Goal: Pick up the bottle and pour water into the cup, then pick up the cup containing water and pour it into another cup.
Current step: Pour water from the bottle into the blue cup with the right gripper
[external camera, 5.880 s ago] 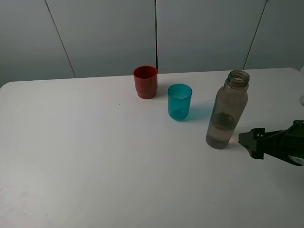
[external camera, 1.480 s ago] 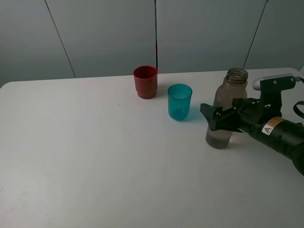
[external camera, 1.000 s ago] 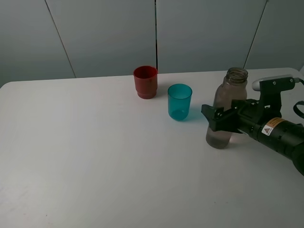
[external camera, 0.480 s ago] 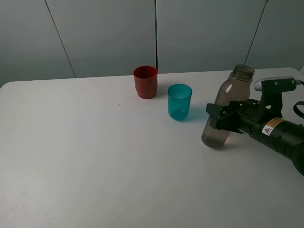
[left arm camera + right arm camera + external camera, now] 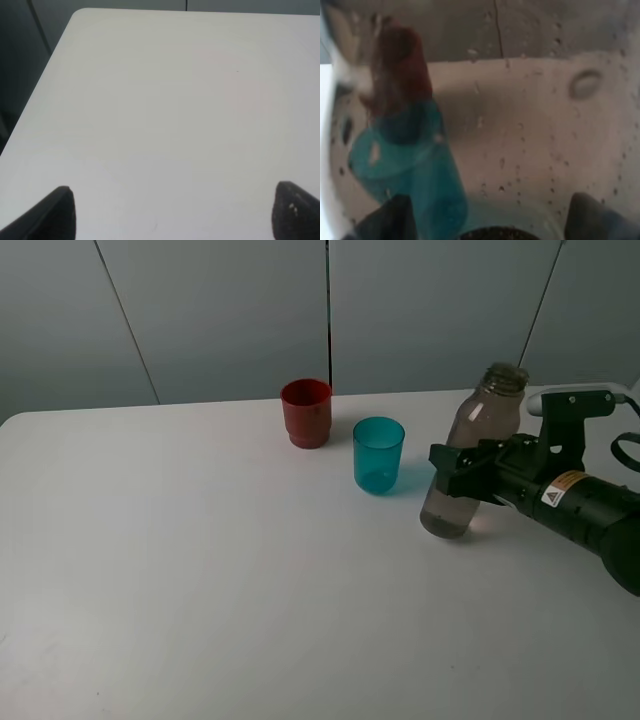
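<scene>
One smoky bottle (image 5: 478, 422), tilted, capless, translucent

another cup (image 5: 306, 412) rear centre on table (image 5: 200, 570); cup (image 5: 379, 453) right-front of it; bottle (image 5: 470, 453) further right.

Open table (image 5: 150, 570) at left; red cup (image 5: 306, 412), teal cup (image 5: 379, 453) and bottle (image 5: 478, 420) close together at right.

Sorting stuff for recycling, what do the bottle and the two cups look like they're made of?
The bottle looks like smoky grey-brown translucent plastic; its walls are see-through. The teal cup: glossy translucent plastic, probably. The red cup: opaque plastic, seemingly, with slight sheen.
</scene>
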### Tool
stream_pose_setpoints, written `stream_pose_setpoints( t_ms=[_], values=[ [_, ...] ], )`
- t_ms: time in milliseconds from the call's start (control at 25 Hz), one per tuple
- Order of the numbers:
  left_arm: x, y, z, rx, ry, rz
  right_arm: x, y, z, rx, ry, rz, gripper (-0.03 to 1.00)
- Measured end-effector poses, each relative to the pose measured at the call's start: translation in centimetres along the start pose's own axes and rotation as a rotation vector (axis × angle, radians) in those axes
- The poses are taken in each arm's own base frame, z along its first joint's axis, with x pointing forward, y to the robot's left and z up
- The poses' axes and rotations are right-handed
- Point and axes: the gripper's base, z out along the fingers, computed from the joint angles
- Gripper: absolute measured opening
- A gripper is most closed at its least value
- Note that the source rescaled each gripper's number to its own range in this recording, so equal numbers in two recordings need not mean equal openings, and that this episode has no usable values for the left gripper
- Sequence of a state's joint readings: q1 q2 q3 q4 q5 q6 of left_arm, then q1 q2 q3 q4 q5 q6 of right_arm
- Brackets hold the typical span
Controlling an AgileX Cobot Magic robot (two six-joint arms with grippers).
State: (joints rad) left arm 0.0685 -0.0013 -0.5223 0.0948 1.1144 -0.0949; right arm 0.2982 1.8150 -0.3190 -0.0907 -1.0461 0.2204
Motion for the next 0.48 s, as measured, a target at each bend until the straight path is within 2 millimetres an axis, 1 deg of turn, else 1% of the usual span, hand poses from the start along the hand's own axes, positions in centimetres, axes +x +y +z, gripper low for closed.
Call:
stream_pose_setpoints(
  t_ms=[200,320,480],
  values=[
    [0.0,0.0,0.0,0.000,0.000,0.000,-2.3,0.3,1.7,0.003,0.022,-0.088,0.01],
    [0.0,0.0,0.0,0.000,0.000,0.000,-3.1,0.4,2.6,0.003,0.107,-0.165,0.01],
    [0.0,0.0,0.0,0.000,0.000,0.000,-4.3,0.6,3.7,-0.010,0.128,-0.253,0.01]
  ],
)
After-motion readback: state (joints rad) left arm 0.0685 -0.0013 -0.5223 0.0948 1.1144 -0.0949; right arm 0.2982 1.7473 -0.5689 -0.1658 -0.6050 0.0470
